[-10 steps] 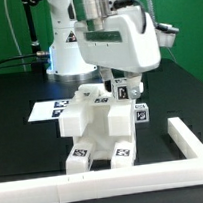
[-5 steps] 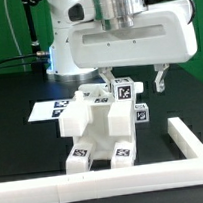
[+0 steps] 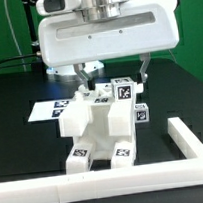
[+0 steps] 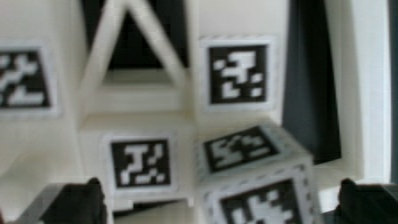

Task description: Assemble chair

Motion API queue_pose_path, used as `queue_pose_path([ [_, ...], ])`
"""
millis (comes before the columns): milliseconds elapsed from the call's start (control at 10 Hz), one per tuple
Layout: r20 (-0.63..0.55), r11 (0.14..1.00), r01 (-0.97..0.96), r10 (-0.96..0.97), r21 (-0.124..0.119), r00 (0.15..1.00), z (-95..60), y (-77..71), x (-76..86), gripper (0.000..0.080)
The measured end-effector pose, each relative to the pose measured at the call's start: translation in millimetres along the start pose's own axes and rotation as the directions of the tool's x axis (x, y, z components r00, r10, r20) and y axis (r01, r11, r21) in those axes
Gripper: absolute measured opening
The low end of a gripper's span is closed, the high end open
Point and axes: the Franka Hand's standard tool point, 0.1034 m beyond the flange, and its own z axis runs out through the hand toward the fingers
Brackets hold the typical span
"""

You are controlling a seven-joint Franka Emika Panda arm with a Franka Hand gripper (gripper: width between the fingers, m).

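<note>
So, the chair [image 3: 95, 125] is sitting on the black table [image 3: 24, 147]. Its front feet are right beside the long run of the white rail [image 3: 184, 140], and the marker board [image 3: 42, 110] is just behind it on the exterior view's left. My guess is it's parked against the rail so it can't slide when parts get pressed in.

The hand [image 3: 114, 78] hangs directly over the chair's back end. Its fingers [image 3: 145, 70] are spread wide and holding nothing, one on each side of the tagged posts [image 3: 122, 87]. The wrist view backs that up: tags fill the picture, and the two dark fingertips [image 4: 75, 203] sit out at the edges, clear of the plastic.

Reads to me like it's lined up to come down and straddle a post, jaws wide so nothing gets clipped on the way.
</note>
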Motion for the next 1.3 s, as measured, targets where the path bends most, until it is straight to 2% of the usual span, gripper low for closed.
queue_pose_path([
  [100, 0.009, 0.999, 0.032, -0.032, -0.003, 0.999, 5.8, -11.4, 0.9, 0.0649],
  [300, 0.009, 1.0, 0.018, -0.018, -0.004, 1.0, 8.0, -10.9, 1.6, 0.0649],
  [600, 0.01, 0.999, -0.035, 0.035, -0.004, 0.999, 8.5, -10.9, 1.3, 0.028],
  [1000, 0.01, 0.944, -0.331, 0.331, -0.005, 0.943, 9.5, -10.6, 1.0, 0.0281],
  [1300, 0.011, 0.816, -0.579, 0.579, 0.001, 0.816, 9.5, -7.8, 2.1, 0.0281],
])
